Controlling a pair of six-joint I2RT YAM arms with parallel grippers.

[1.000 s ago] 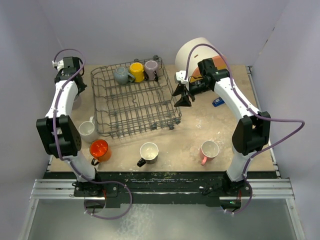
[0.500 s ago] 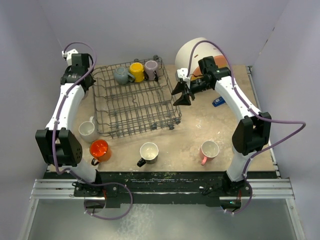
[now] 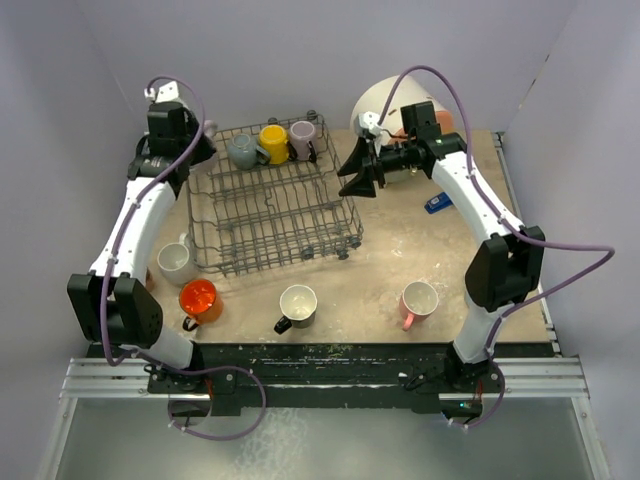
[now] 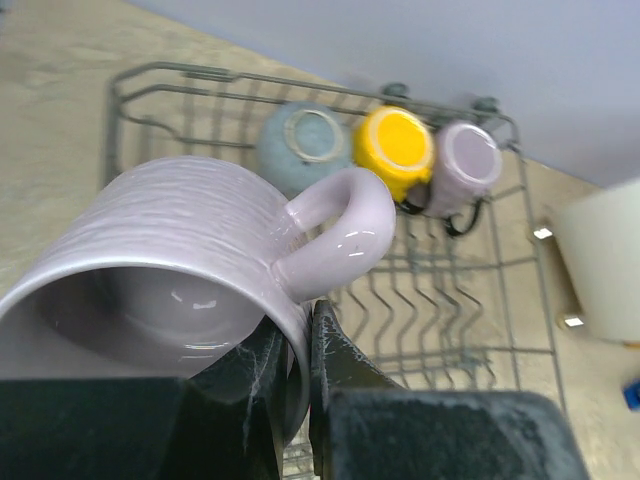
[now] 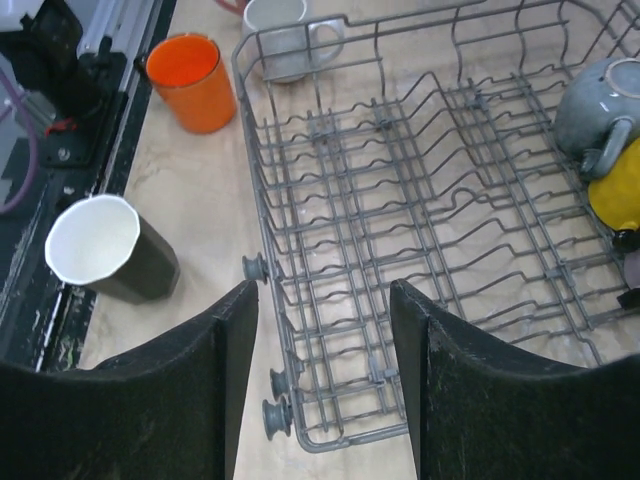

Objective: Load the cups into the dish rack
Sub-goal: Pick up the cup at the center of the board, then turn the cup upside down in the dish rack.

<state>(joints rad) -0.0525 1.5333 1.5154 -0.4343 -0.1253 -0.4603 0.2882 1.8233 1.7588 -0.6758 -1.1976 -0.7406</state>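
A pale lilac mug (image 4: pixel 190 250), pinched at its rim by the left end effector (image 4: pixel 300 340), hangs at the overhead frame's upper left by the dish rack's (image 3: pixel 270 215) far-left corner, three cups (image 3: pixel 273 140) lining its far edge, while the right end effector (image 5: pixel 322 300) hovers spread wide at its right side.

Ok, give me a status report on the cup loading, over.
Left fingers shut on lilac mug, by dish rack's far-left corner. Right fingers open, empty, at rack's right side. Three mugs racked, at least five cups on table; nothing in the way.
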